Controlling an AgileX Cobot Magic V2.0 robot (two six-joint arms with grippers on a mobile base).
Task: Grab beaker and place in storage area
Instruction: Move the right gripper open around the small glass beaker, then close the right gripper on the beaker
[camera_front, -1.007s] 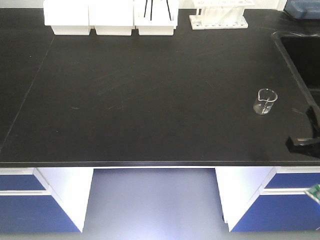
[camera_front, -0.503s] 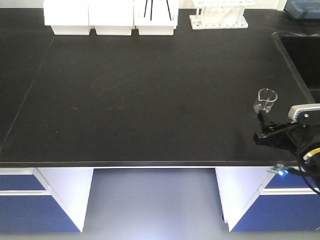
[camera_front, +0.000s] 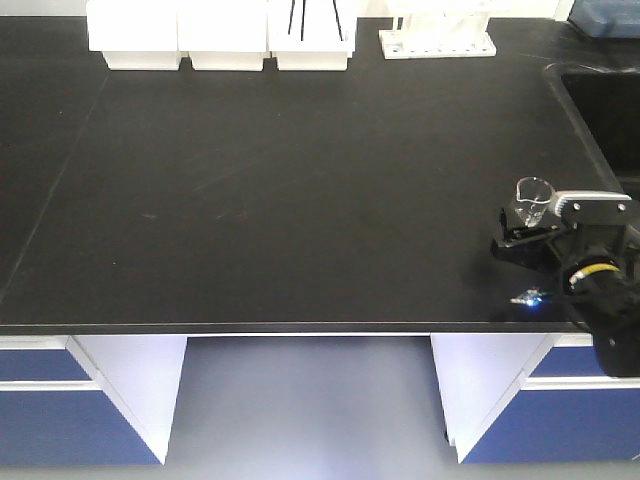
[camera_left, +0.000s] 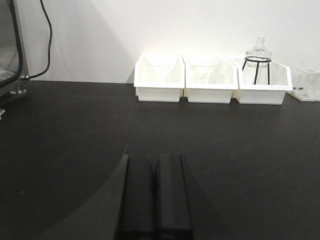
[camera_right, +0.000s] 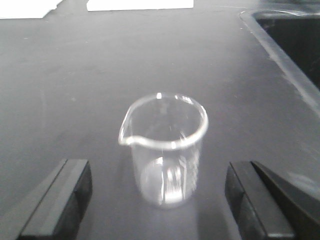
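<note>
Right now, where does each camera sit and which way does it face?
Front: high, looking down on the bench top; right gripper beside the beaker.
Left wrist: low, facing the white trays; shut left gripper below.
Right wrist: low, facing the beaker between open fingers.
Shared: beaker in front and right wrist; white trays in front and left wrist.

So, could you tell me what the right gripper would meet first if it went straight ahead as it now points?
The beaker: it stands upright on the bench top, centred ahead of the open right gripper, nothing between them. How near is unclear.
</note>
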